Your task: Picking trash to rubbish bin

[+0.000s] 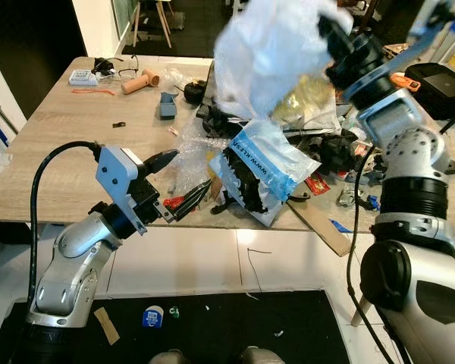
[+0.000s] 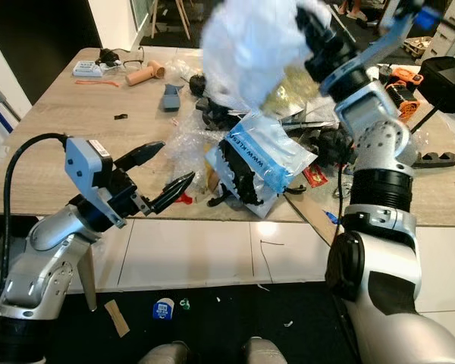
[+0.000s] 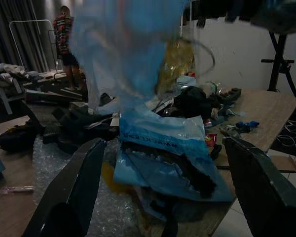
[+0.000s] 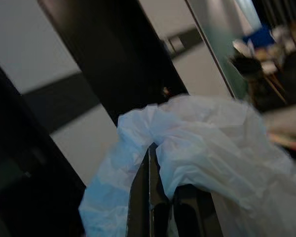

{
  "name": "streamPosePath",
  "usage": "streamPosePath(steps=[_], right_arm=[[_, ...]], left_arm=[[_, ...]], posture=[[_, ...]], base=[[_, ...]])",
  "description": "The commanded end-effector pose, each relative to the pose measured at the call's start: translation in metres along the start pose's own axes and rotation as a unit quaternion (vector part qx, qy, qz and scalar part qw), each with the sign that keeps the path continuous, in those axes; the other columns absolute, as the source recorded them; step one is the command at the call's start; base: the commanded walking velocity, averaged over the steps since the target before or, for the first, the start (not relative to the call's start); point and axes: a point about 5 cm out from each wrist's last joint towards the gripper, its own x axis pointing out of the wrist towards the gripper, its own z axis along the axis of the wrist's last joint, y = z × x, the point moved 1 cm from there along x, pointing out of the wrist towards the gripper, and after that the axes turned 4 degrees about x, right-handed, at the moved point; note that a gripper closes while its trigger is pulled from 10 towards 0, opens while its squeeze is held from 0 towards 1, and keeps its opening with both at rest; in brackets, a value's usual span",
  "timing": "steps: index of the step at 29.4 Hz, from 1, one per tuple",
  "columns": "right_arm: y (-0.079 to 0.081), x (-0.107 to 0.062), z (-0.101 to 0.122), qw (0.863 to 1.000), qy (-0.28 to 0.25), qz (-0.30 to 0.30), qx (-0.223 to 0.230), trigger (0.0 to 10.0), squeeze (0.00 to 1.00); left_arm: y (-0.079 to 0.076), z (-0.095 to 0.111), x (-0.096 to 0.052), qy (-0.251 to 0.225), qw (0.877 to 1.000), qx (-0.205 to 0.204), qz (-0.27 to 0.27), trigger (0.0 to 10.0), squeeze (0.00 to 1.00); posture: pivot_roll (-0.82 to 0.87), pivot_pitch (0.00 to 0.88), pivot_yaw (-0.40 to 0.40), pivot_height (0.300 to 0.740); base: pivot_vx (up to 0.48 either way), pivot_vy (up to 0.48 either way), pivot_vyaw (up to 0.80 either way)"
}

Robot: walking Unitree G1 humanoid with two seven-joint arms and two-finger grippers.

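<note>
While nearest the robot the floor (image 1: 212,326) shows bits of litter, incl. a small blue-white round item (image 1: 152,316) and a tan strip (image 1: 106,325), the left pincer (image 1: 183,182) sits just off the near edge of the wooden counter (image 1: 53,152), fingers spread wide, nothing between them, tips aimed at the clutter pile. Just past those tips: crumpled bubble wrap (image 1: 188,155) and a small red piece (image 2: 183,199) at the counter edge. Beside that, a clear bag with blue printed band (image 1: 269,163) holding something black lies over the near edge, tilted. A cardboard strip (image 1: 322,227) sticks out past the edge to its right. Right pincer (image 4: 160,197) is raised above the middle of the counter, fingers clamped shut on a white plastic bag (image 1: 269,49); bag hangs bunched and motion-blurred over the pile, clear of the counter surface. Yellowish crinkled wrapper (image 1: 311,102) sits behind/below it, black gear around it. Farther back on the counter, left side: grey-blue block (image 1: 167,106), tan cylinder (image 1: 140,81), orange strip (image 1: 95,91), small white box (image 1: 83,76), glasses (image 1: 125,67). Far right: black case (image 1: 440,87). Left wrist view, dim: a person (image 3: 64,44) standing in the background.
</note>
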Motion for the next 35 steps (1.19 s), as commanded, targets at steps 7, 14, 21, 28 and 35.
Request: streamPosePath(steps=[7, 14, 21, 28, 35], right_arm=[[0.025, -0.002, -0.021, 0.987, 0.142, 0.071, 0.005, 0.0, 0.00], [0.044, 0.001, -0.010, 0.988, 0.076, 0.135, 0.021, 0.0, 0.00], [0.026, -0.004, -0.040, 0.984, 0.165, 0.069, -0.017, 0.0, 0.00], [-0.002, -0.008, -0.047, 0.984, 0.173, -0.041, 0.005, 0.0, 0.00], [0.009, -0.005, -0.051, 0.987, 0.158, -0.001, 0.012, 0.0, 0.00]], left_arm=[[-0.002, 0.001, 0.000, -0.002, 1.000, 0.001, -0.006, 10.0, 0.00], [-0.004, -0.001, 0.001, 0.000, 1.000, 0.003, -0.011, 10.0, 0.00], [-0.004, -0.003, 0.000, 0.012, 1.000, 0.015, -0.014, 10.0, 0.00], [-0.006, -0.005, 0.000, 0.018, 0.999, 0.019, -0.019, 10.0, 0.00], [-0.007, -0.006, 0.000, 0.020, 0.999, 0.022, -0.020, 10.0, 0.00]], posture=[[-0.04, 0.000, -0.057, 0.740], [-0.04, 0.000, -0.055, 0.740], [-0.04, 0.000, -0.057, 0.740], [-0.04, 0.000, -0.057, 0.740], [-0.04, 0.000, -0.059, 0.740]], base=[[0.000, 0.000, 0.00], [0.000, 0.000, 0.00], [0.000, 0.000, 0.00], [0.000, 0.000, 0.00], [0.000, 0.000, 0.00]])
